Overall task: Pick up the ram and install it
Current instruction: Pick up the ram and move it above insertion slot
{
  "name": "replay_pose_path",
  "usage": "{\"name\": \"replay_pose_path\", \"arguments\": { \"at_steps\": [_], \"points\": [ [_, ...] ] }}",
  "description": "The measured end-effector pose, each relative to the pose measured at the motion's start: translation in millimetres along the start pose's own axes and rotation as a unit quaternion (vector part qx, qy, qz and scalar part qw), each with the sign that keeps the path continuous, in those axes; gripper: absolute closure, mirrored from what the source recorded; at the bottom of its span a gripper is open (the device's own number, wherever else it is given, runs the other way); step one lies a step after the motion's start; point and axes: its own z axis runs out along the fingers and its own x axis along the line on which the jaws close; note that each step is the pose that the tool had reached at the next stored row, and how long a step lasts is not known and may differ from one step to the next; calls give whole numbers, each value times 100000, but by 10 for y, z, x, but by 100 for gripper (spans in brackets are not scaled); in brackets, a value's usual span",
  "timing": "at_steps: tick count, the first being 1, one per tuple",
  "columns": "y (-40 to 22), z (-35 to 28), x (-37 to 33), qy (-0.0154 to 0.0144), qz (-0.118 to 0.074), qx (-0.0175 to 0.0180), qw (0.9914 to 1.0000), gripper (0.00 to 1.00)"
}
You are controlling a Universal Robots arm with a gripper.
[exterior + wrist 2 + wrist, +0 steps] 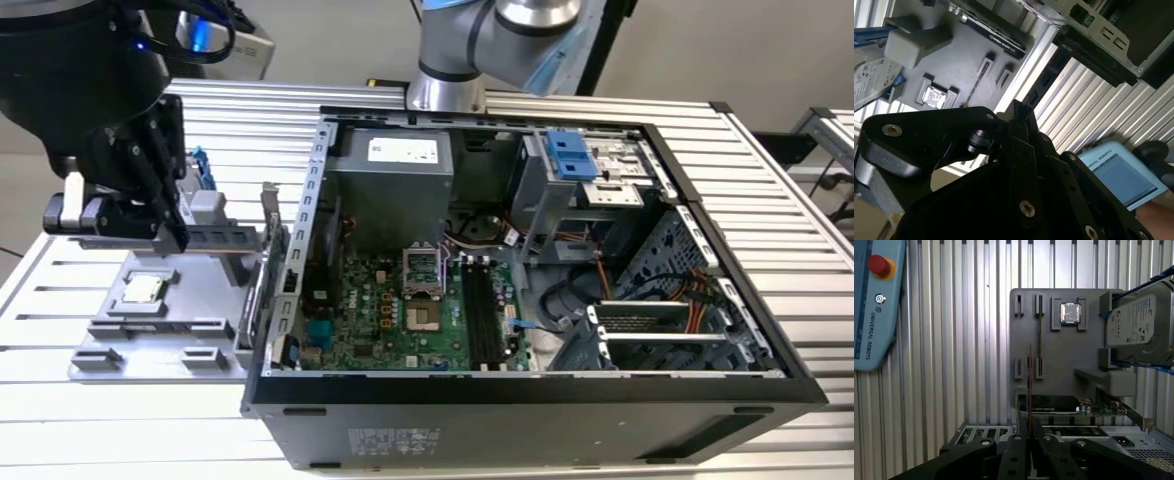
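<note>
The hand (pixel 1029 434) was narrow, its jaws apparently pinched on the ram (pixel 1029 385), a thin strip seen edge-on that ran out from between them above the grey tray (pixel 1064 355). A second thin stick (pixel 1040 335) stood in the tray's holders. The tray sat on the bench (pixel 80 420) near the exterior view's left edge, just beside the open computer case (pixel 534 385). The pick looked done. The install was not, since the black memory slots (pixel 481 320) lay well apart from the hand.
</note>
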Motion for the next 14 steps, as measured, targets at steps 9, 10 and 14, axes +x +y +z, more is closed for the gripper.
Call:
{"name": "replay_pose_path", "arguments": {
  "at_steps": [9, 10, 14],
  "points": [
    [-89, 0, -2, -4, 1, 2, 100000, 100],
    [-99, -1, -2, -1, -3, -1, 100000, 100],
    [-135, -1, -2, 0, -3, -2, 100000, 100]
  ]
}}
